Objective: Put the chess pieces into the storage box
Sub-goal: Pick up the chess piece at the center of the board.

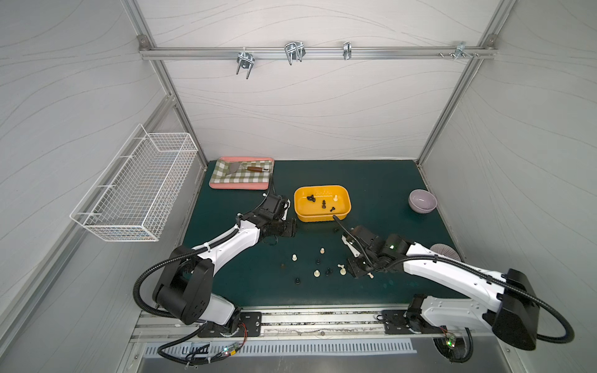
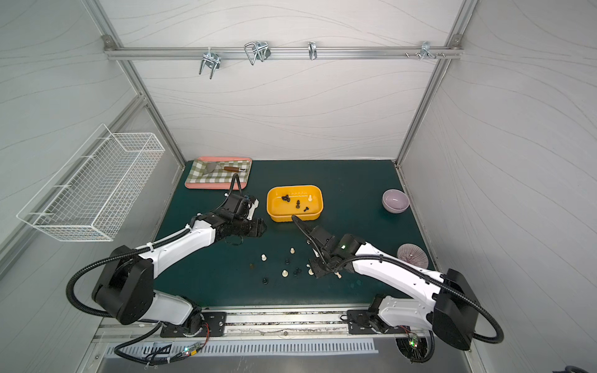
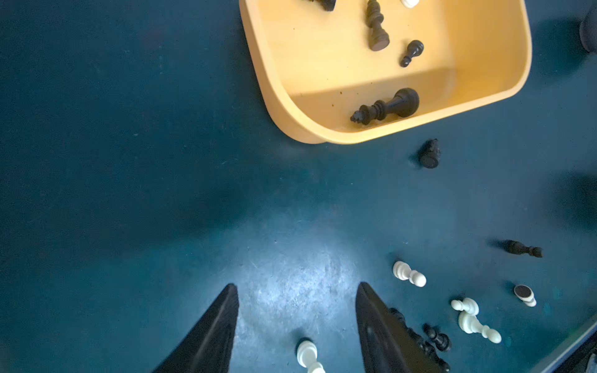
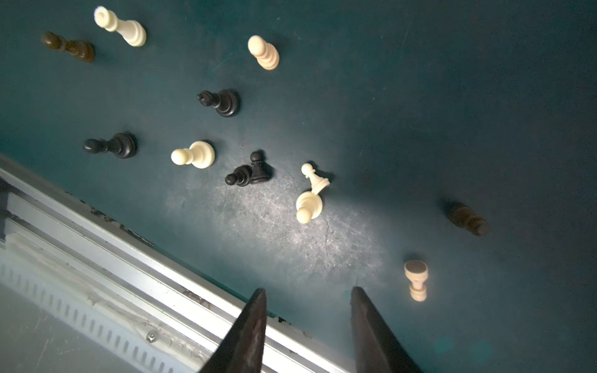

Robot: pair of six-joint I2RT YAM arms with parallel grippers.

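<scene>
storage box (image 1: pixel 315 219): plain yellow-orange
chess pieces (image 4: pixel 193 155): cream-white, black, a few dark brown
table (image 1: pixel 371 181): dark teal, pale scuffs where the light falls
tray (image 1: pixel 239 186): pink rim, green-and-white check inside
tool handle (image 1: pixel 255 169): reddish brown, on a grey blade
wire basket (image 1: pixel 135 193): white
bowl (image 1: pixel 422 201): pale lilac
plate (image 2: pixel 413 255): mauve with fine radiating lines
left claw (image 3: pixel 298 285): black
right claw (image 4: pixel 308 288): black
arms (image 1: pixel 232 243): white shells, black joints
walls (image 1: pixel 307 113): light grey, thin wavy lines

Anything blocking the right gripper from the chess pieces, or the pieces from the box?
Nothing visible: bare green mat separates the open right gripper from the cream-white chess pieces; the yellow plastic storage box is uncovered.
</scene>
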